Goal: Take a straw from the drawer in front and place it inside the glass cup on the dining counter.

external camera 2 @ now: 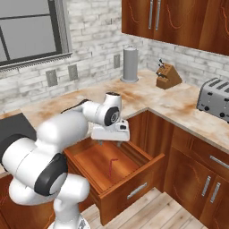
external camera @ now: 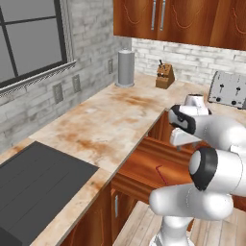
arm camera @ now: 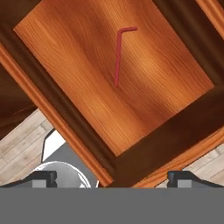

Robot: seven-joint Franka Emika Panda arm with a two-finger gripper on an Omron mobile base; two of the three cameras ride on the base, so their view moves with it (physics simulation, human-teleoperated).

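Observation:
The drawer (external camera 2: 132, 184) stands pulled out of the reddish-brown cabinet under the counter corner, and its wooden floor (arm camera: 83, 61) is bare apart from the straw. The straw (external camera 2: 111, 166) is a thin red stick with a short bent end, lying flat near the drawer's middle (arm camera: 117, 57), and it also appears past the arm (external camera: 161, 174). My gripper (external camera 2: 109, 142) hangs above the drawer's front part, pointing down. Its jaws stand open and empty (arm camera: 113, 177), well apart from the straw. The glass cup and the dining counter are out of view.
An L-shaped marble counter (external camera: 105, 120) wraps the corner, with a dark cooktop (external camera: 33, 192) at the left. A grey cylinder (external camera: 126, 67), a knife block (external camera: 165, 77) and a toaster (external camera: 228, 89) stand along the back. Closed cabinet doors (external camera 2: 201, 179) flank the drawer's right.

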